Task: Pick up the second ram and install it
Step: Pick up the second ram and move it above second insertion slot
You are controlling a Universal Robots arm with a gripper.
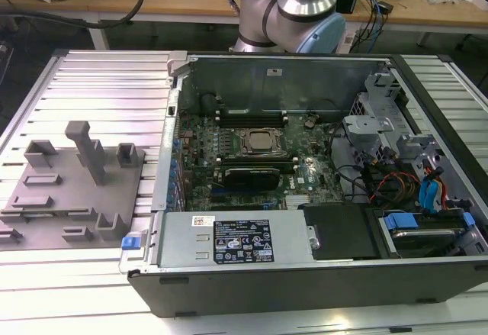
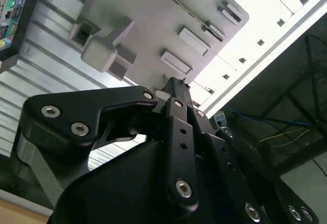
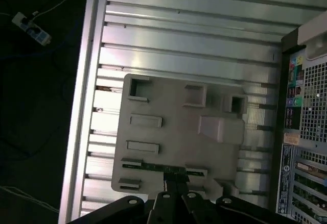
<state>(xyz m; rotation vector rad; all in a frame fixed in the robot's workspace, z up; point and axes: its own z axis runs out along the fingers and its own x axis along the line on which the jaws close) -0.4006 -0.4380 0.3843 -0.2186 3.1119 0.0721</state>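
In the first wrist view the second ram (image 3: pixel 163 167) shows as a thin dark green strip. It lies in a slot along one edge of the grey fixture plate (image 3: pixel 179 137), between small raised blocks. My gripper (image 3: pixel 177 182) hangs well above that edge of the plate. Its black fingers are drawn together to a point with nothing between them. In the second wrist view the gripper (image 2: pixel 173 81) points at the same plate (image 2: pixel 148 25) from high up. The exterior view has the fixture plate (image 1: pixel 69 190) at its left on the ribbed metal table, with the arm's base (image 1: pixel 290 7) at the back.
The open computer case (image 1: pixel 305 274) fills the middle and right of the exterior view, with the CPU socket (image 1: pixel 255 143), memory slots (image 1: pixel 252 112), power supply (image 1: pixel 236 239) and cables (image 1: pixel 412 182). Tall grey blocks (image 1: pixel 88 148) rise from the plate. The case's rear ports (image 3: pixel 301 106) lie beside the plate.
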